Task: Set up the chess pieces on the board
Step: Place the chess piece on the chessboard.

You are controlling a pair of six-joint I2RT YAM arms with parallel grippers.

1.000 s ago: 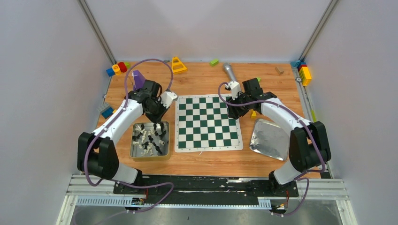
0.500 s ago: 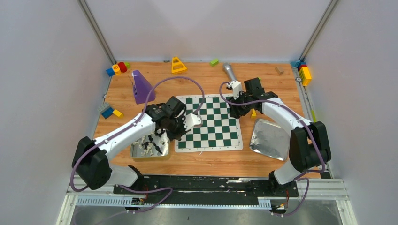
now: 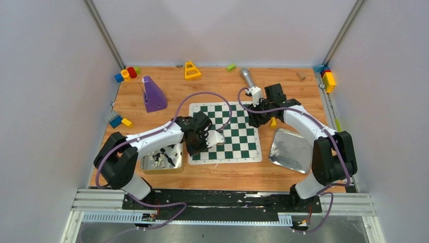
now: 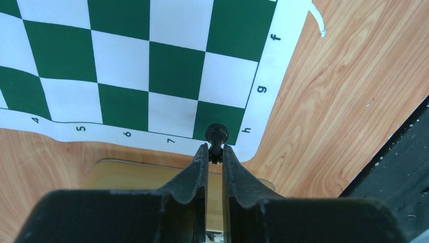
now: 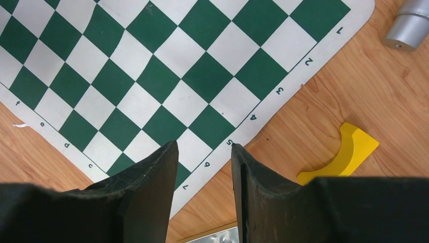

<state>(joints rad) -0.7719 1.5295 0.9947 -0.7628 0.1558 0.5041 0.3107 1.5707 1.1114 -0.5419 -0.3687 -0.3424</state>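
The green and white board [image 3: 227, 136] lies flat in the middle of the table. My left gripper [image 4: 214, 148] is shut on a small black chess piece [image 4: 216, 134] and holds it over the board's [image 4: 121, 61] near left corner, by the h mark. From above, that left gripper [image 3: 196, 147] sits at the board's left edge. Beside it, a metal tray [image 3: 146, 163] holds several black and white chess pieces [image 3: 163, 156]. My right gripper [image 5: 203, 147] is open and empty above the board's [image 5: 152, 76] right border; from above, the right gripper [image 3: 255, 120] is there too.
An empty shiny tray [image 3: 291, 149] lies right of the board, with a yellow arch block [image 5: 344, 152] beside the right gripper. A purple cone [image 3: 152, 94], a yellow triangle [image 3: 191, 70], a silver cylinder [image 3: 247, 77] and coloured blocks [image 3: 126, 73] stand along the back and sides.
My left arm has swung right from above the tray of pieces to the board's near left corner. The right arm has not moved.
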